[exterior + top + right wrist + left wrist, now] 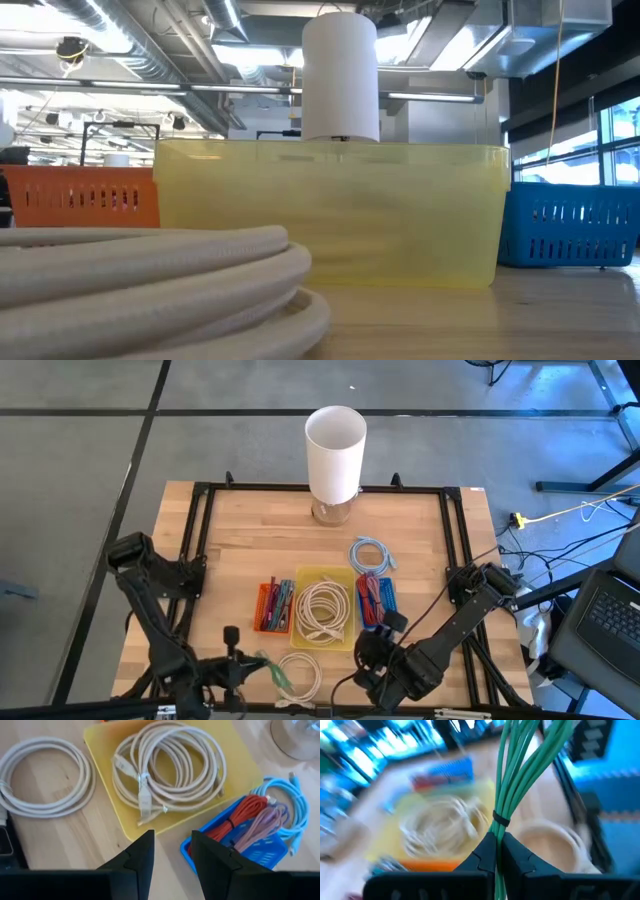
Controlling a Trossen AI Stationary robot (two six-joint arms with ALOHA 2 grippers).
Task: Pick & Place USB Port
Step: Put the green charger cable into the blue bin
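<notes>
Holding bundled green cable pinched between closed fingers, left gripper sits at table's near edge, beside loose white cable coil on bare wood – pick done, placing left. Yellow bin already holds white cables; orange bin and blue bin hold red and mixed cables; light blue cable lies loose behind blue bin. Right gripper waits beside yellow and blue bins, fingers narrowly apart, empty – green cable's target bin unclear
</notes>
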